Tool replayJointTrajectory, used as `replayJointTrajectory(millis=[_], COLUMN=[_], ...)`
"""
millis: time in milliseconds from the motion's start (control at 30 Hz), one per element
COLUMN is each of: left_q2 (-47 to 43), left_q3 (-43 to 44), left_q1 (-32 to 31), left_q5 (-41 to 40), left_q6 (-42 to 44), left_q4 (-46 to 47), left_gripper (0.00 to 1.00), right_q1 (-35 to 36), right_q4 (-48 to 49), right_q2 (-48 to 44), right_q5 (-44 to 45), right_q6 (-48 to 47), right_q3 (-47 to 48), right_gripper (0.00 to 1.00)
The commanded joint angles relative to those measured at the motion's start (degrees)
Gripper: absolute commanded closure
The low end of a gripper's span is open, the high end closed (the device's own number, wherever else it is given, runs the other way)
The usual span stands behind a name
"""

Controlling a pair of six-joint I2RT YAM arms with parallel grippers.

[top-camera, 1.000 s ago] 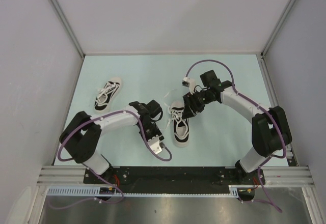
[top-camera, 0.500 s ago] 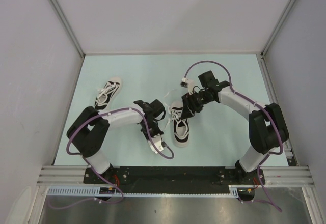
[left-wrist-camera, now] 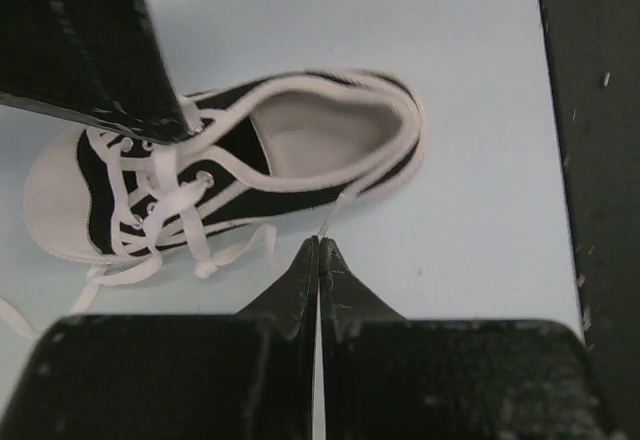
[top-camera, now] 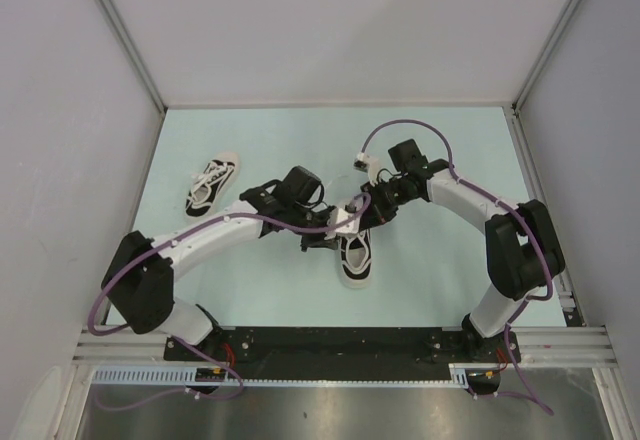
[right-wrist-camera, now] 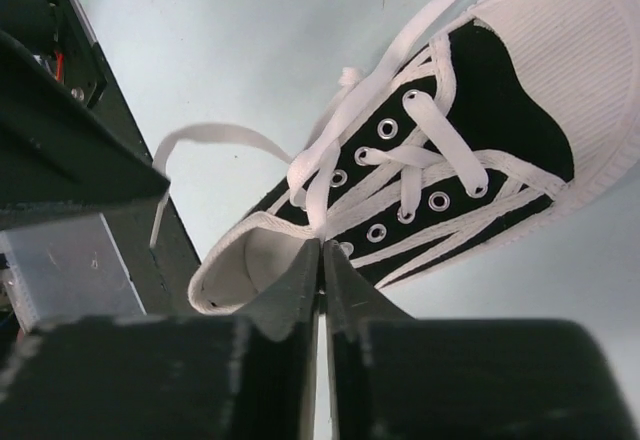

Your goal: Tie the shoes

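One of the shoes [top-camera: 357, 260], black canvas with a white sole and toe cap, lies mid-table with its toe pointing away. My left gripper [top-camera: 333, 242] sits at the shoe's left side, shut on a thin white lace end [left-wrist-camera: 335, 215] that runs up to the shoe [left-wrist-camera: 300, 200]. My right gripper [top-camera: 368, 220] hangs over the eyelets, shut on a lace strand [right-wrist-camera: 320, 185] just above the shoe's [right-wrist-camera: 500, 80] opening. The other shoe [top-camera: 212, 185] lies apart at the far left.
Loose lace loops [left-wrist-camera: 150, 260] trail from the near shoe's toe side onto the pale blue table [top-camera: 440, 160]. The right gripper's finger [left-wrist-camera: 80, 40] fills the left wrist view's top left corner. Grey walls [top-camera: 60, 110] enclose the table on three sides.
The left arm has swung forward and up to the shoe's left side and its jaws have shut on a lace. The right jaws have shut on a lace over the eyelets.
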Motion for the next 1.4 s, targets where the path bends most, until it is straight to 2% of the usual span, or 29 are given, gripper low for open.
replayJointTrajectory(millis=[0,133,233,500,867,1100,1133,1267,1367], left_q2=[0.65,2.15,3.64,9.17,11.64,14.63,14.72,14.11,13.32], left_q3=[2.55,3.25,3.96,6.07,8.26,10.64,10.38,7.92,5.02], left_q1=[0.31,0.22,-0.04,-0.39,-0.13,-0.31,-0.31,-0.31,-0.13], left_q5=[3.37,-1.28,-3.93,-9.18,-16.14,-12.99,-11.85,-9.82,-7.98], left_q6=[-30.85,-44.72,-48.88,-54.42,-58.65,-59.88,-59.88,-60.06,-60.84], left_q4=[12.32,16.81,18.22,17.96,16.73,17.34,17.95,23.39,27.26], left_gripper=[1.0,1.0,1.0,1.0,1.0,1.0,1.0,1.0,1.0], right_q1=[-0.11,-0.55,-1.17,-2.84,-2.75,-2.4,-2.4,-2.84,-4.16], right_q4=[1.66,1.83,2.53,2.8,1.66,1.13,1.13,-0.62,-2.29], right_q2=[0.19,-0.07,-0.33,0.19,0.19,-0.24,-0.33,-0.6,-0.69], right_q5=[-1.96,-3.19,-4.07,-6.0,-7.67,-7.68,-7.67,-7.76,-7.59], right_q6=[0.59,1.55,2.61,3.93,3.4,3.76,3.76,2.53,1.21], right_q3=[1.36,1.36,1.36,1.27,1.27,1.36,1.27,1.27,1.36], right_gripper=[1.0,1.0,1.0,1.0,1.0,1.0,0.98,0.72,0.6])
